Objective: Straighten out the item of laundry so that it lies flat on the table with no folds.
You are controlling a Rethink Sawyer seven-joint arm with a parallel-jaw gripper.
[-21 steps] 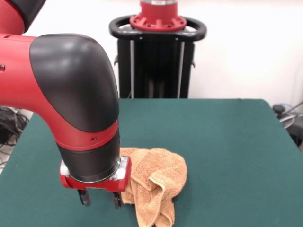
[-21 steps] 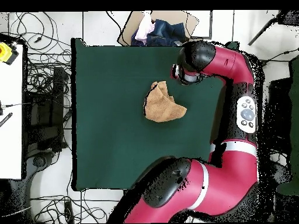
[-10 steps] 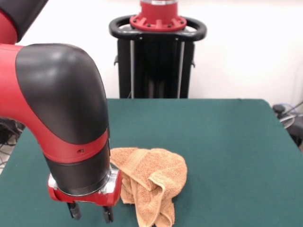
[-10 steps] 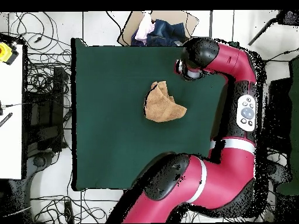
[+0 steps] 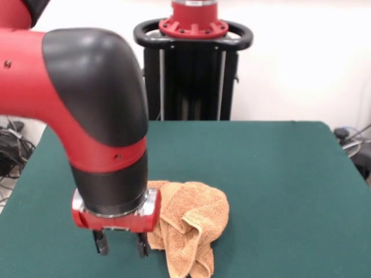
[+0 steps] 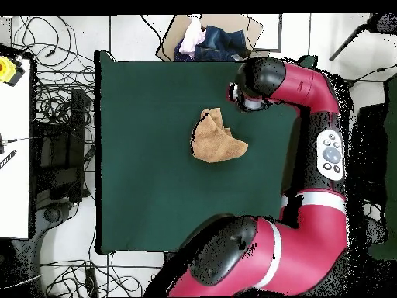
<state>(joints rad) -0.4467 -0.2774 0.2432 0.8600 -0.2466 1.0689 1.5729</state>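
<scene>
Container: cardboard box (image 6: 172,48) off the table's 12 o'clock edge in the overhead view, holding mixed cloth items (image 6: 203,40), dark blue, lilac and white.
Towel: orange-tan towel (image 5: 191,226) bunched and folded over itself on the table (image 5: 278,185); overhead, it sits a little toward 1 o'clock from the green top's centre.
Overhead only: the box, a white side surface (image 6: 14,147) with a yellow object (image 6: 8,70), and the whole arm curving up the 3 o'clock side.
Front only: the claw's two dark fingertips; black pedestal (image 5: 191,75) at 12 o'clock.
Claw: claw (image 5: 120,242) at 9 o'clock of the towel, fingers spread apart, gripping nothing; the nearer tip is just beside the towel's edge, contact cannot be told.
</scene>
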